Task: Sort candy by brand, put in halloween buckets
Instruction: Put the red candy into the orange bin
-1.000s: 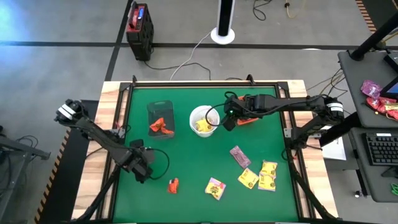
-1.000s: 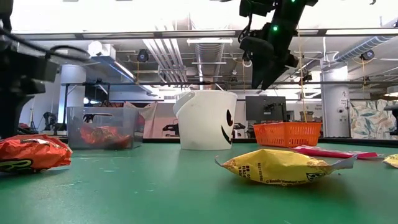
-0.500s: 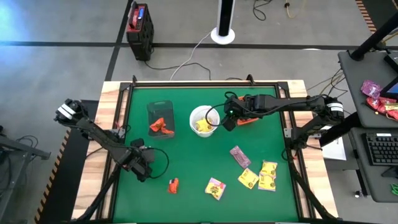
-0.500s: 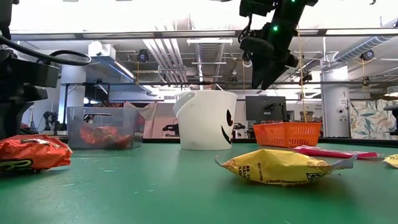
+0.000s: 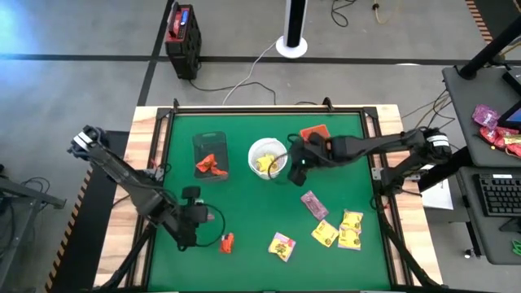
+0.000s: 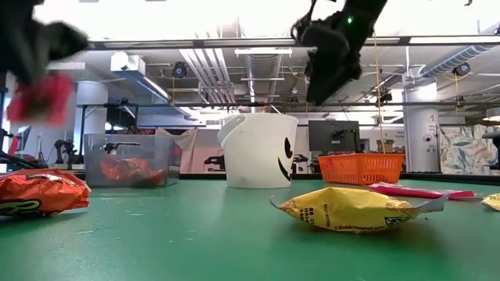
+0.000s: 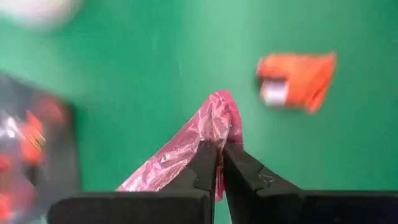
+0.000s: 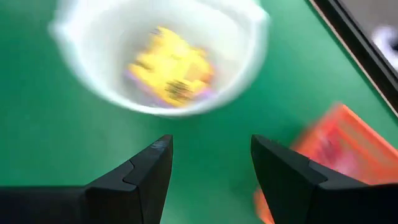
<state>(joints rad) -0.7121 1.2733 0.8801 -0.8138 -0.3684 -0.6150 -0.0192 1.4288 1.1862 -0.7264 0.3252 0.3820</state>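
My left gripper [image 5: 194, 221] hangs over the table's near left part, shut on a pink-purple candy packet [image 7: 186, 146], which shows as a pink blur [image 6: 35, 97] well above the table. A red-orange packet [image 5: 225, 242] lies flat close by. My right gripper [image 5: 295, 171] hovers open and empty just right of the white round bucket [image 5: 266, 157], which has yellow candy inside [image 8: 168, 74]. The dark tub [image 5: 210, 155] holds red-orange packets. The orange tray [image 5: 314, 133] stands behind the right gripper. My left gripper pinches the pink-purple packet between its two fingers, close to one crumpled end [image 7: 214, 130] that sticks out just past the fingertips. The rest of the wrapper trails back beside one finger [image 7: 205, 163]. The packet is lifted clear of the table.
On the near right of the green mat lie another pink-purple packet [image 5: 313, 203] and several yellow packets [image 5: 325, 234], one alone nearer the middle [image 5: 282, 246]. A raised frame [image 5: 163, 122] borders the mat. Green mat lies bare between the buckets and the loose candy.
My left gripper has shifted slightly toward the table's near right, and a pink-purple packet now shows in it above the table. My right gripper has moved from over the orange tray toward the near edge, baring the tray, and stands beside the white bucket.
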